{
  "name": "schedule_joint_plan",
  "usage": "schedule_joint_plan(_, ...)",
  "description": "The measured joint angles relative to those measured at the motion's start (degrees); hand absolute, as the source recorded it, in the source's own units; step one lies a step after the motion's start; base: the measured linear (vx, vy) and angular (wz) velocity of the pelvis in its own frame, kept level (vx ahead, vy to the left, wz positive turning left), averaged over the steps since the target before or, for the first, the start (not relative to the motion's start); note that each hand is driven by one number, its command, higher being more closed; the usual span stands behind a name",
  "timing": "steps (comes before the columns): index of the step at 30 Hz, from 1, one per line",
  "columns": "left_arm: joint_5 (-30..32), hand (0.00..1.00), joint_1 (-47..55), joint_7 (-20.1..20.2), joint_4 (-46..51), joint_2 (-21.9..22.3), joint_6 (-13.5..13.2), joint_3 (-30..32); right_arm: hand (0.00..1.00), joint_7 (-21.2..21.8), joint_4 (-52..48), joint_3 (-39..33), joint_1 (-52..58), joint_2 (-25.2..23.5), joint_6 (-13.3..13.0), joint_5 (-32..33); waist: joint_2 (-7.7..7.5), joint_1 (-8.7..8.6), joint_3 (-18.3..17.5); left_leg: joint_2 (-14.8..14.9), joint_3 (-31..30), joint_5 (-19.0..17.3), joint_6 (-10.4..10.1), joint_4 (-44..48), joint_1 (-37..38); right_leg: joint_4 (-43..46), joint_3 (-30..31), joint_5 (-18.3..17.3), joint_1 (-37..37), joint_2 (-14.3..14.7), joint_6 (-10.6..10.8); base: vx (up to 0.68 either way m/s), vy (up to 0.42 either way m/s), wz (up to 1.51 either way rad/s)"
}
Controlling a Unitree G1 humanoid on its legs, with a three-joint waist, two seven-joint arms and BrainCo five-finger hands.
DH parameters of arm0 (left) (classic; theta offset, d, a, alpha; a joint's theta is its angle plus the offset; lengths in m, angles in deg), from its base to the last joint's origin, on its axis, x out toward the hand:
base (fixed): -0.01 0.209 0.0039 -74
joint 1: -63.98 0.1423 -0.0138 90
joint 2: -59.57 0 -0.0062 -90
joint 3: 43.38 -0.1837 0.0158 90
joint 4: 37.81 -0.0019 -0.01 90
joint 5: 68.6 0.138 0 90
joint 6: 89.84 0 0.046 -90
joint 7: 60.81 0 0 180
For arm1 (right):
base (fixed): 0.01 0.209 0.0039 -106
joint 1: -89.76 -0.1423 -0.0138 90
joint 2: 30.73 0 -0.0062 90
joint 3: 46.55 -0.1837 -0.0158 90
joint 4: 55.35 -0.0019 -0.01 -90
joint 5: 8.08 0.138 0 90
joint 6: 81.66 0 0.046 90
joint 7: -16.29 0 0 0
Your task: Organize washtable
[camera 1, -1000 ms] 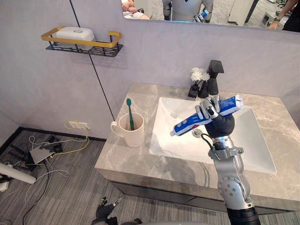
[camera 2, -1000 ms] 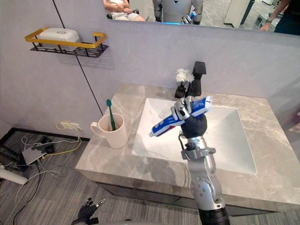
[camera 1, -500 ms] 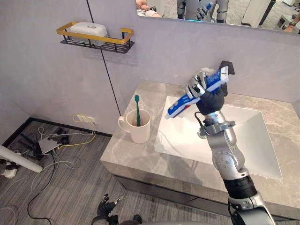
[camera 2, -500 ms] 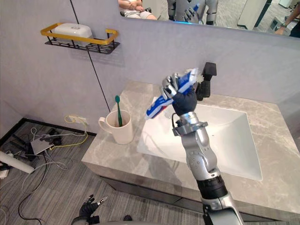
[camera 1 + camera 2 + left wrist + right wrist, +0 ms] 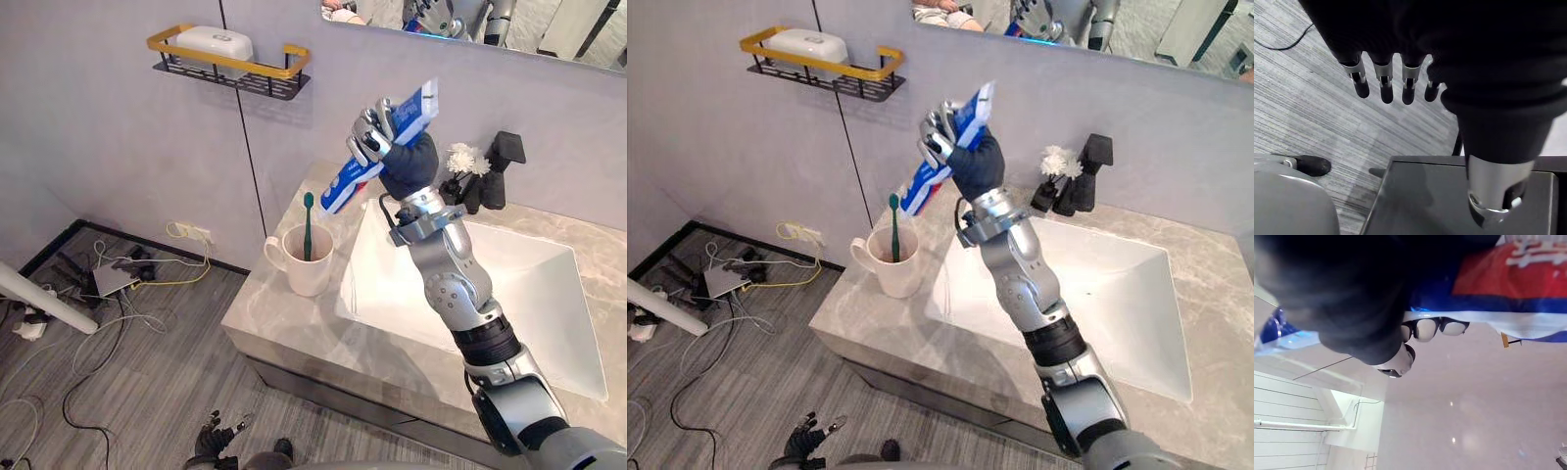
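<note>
My right hand [image 5: 404, 159] is raised high over the counter's left end, shut on a blue and white toothpaste tube [image 5: 355, 176]. The tube slants, its lower end just above and right of a cream mug [image 5: 307, 266] that holds a green toothbrush [image 5: 308, 225]. The same tube [image 5: 1508, 279] crosses the right wrist view with fingers [image 5: 1430, 328] curled round it. My left hand [image 5: 1382, 73] hangs low over the floor with straight fingers, holding nothing.
A white sink [image 5: 534, 294] is set in the grey marble counter [image 5: 279, 318]. A black faucet [image 5: 505, 162] and a white flower [image 5: 460, 159] stand at its back. A wall shelf [image 5: 230, 61] carries a white soap box. Cables [image 5: 118, 284] lie on the floor.
My right hand has lifted the toothpaste tube up and leftward, from over the sink to above the mug. The head camera has shifted too. The left hand stayed low.
</note>
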Motion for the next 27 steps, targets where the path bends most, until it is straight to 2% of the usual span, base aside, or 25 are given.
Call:
schedule_joint_plan(4,0.00,0.00,-0.06,-0.07,0.00,-0.13,0.00,-0.42,1.00,0.01,0.22,0.01,-0.19,0.31,0.05,0.01,-0.01,0.86,0.03,0.01,-0.05,0.00,0.00,0.00,-0.03,0.00,-0.04,0.00,0.00,0.01,0.00,0.00,0.000,0.00)
schedule_joint_plan(20,-0.01,0.00,-0.06,-0.15,0.51,-1.15,0.28,-2.22,1.00,0.85,2.30,4.09,-2.04,1.15,1.48,0.03,-0.41,1.00,1.04,0.00,-0.16,0.01,0.00,0.01,-0.05,-0.02,-0.10,0.00,0.01,0.02,0.00,0.00,-0.002,0.00)
schedule_joint_plan(27,0.00,0.00,-0.05,-0.16,0.55,-1.16,0.28,-2.26,1.00,1.32,4.59,6.42,-2.01,1.11,3.42,-0.03,-0.37,1.00,1.16,0.01,-0.13,0.01,-0.01,0.00,-0.05,-0.01,-0.08,0.00,0.00,0.02,0.00,0.00,0.000,0.00)
